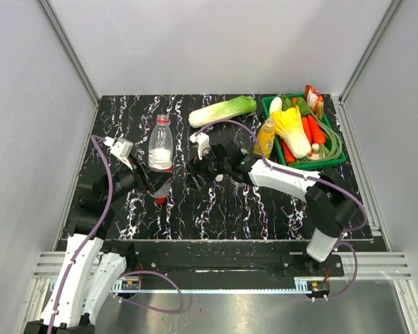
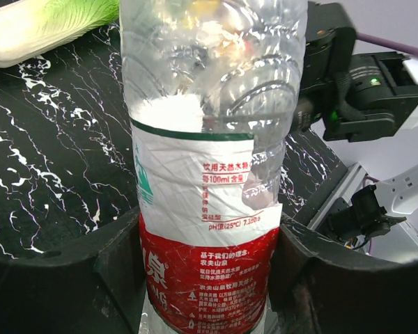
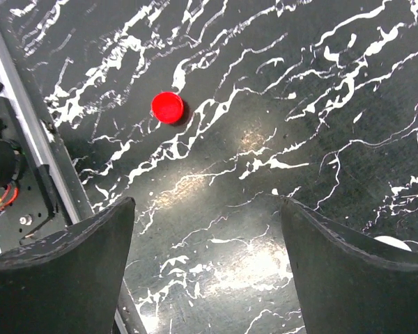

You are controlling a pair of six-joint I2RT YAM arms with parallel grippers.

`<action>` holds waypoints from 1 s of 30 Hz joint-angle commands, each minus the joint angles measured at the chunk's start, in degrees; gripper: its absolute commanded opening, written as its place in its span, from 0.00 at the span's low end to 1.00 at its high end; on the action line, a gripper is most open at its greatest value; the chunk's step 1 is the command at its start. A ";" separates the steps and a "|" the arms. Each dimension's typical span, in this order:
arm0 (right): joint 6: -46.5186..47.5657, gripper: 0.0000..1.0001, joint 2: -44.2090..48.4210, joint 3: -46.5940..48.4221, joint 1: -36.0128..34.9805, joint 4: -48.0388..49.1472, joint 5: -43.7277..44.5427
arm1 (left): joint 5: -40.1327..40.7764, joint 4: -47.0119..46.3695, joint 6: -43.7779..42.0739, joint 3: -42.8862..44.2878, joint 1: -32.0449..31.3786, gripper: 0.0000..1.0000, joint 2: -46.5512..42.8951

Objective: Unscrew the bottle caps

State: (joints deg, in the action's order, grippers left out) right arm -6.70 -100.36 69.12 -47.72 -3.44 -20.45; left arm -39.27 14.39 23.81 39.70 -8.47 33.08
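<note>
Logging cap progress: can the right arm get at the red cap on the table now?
Probably yes: the right gripper is open and empty, and the red cap lies on bare tabletop ahead of it, nothing between.

light: bright, even | shadows: soft | glare: table [image 3: 251,139], bottle [image 2: 209,104] | focus: sharp
</note>
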 commanded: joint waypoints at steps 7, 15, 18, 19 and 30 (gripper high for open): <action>-1.56 0.98 12.19 -1.01 -0.53 2.83 3.04 | -0.46 -2.09 0.53 -0.07 0.38 0.61 -0.47; -8.93 1.00 22.91 -0.31 1.75 6.95 -1.43 | -3.71 -2.61 0.88 0.11 0.38 0.62 0.05; -12.53 1.00 25.29 0.92 3.07 7.75 -4.94 | -5.90 -3.05 1.06 0.38 0.21 0.63 0.49; -13.68 1.00 25.56 1.27 3.86 8.45 -6.26 | -6.34 -3.23 1.06 0.38 0.21 0.63 0.49; -36.19 1.00 21.09 2.24 13.27 26.11 -26.48 | -10.75 -8.06 3.96 -0.68 -3.12 0.64 1.20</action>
State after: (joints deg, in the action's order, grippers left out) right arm -33.67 -76.86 68.73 -35.33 13.74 -38.28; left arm -47.48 11.05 26.63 38.92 -9.37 34.04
